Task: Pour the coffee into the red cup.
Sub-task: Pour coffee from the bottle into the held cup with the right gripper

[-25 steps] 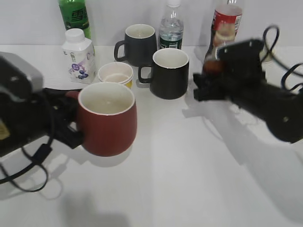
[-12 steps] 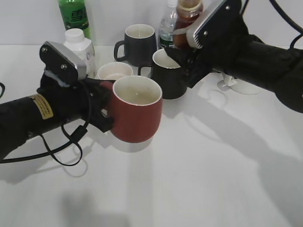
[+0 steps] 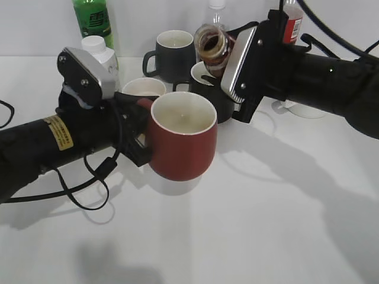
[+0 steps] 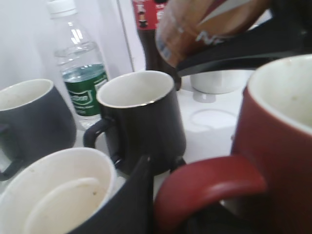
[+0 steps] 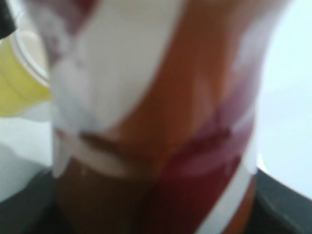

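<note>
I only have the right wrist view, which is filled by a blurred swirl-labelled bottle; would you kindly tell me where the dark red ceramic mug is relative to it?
Observer: The dark red ceramic mug is held off the table by the left gripper, just below and left of the tilted swirl-labelled coffee bottle as the exterior view shows it.
Operator: Thank you. Is the bottle's mouth over the mug?
Observer: Not quite; in the exterior view the open mouth faces the camera above the black ceramic mug behind the red one.
Operator: Has any coffee reached the mug?
Observer: No, its pale inside looks dry in the exterior view.
</note>
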### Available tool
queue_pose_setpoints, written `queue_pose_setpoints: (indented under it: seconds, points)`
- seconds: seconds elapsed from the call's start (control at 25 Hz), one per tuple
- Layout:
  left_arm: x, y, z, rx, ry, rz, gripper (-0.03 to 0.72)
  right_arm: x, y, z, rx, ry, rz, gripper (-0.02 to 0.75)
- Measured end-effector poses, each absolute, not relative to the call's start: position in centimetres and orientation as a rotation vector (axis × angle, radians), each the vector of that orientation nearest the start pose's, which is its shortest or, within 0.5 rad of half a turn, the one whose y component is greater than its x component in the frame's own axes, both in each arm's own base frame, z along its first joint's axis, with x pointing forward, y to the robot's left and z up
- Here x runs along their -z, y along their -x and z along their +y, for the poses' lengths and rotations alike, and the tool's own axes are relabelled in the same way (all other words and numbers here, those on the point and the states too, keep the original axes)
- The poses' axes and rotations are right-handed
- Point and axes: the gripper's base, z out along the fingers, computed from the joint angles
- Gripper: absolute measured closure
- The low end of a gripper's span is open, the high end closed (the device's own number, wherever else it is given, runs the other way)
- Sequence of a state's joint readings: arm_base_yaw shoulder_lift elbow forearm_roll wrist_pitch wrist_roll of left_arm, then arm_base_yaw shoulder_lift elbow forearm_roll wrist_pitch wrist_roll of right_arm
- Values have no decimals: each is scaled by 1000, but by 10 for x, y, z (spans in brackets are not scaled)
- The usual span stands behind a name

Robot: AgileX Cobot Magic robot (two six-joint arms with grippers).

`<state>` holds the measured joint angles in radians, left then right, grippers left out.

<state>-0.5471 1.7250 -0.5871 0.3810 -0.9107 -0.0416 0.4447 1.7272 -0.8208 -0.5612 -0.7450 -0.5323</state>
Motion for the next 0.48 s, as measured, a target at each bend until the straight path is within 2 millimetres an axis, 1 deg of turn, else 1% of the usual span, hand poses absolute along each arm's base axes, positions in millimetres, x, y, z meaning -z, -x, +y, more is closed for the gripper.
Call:
queue_pose_setpoints:
  seconds: [0.2, 0.48]
  points:
    - [-174, -251, -185, 517, -855, 1549, 614, -213, -304, 182, 132, 1370, 1057, 234]
    - [-176, -252, -187, 516, -869, 1540, 615, -213, -304, 182, 185, 1417, 1000, 234]
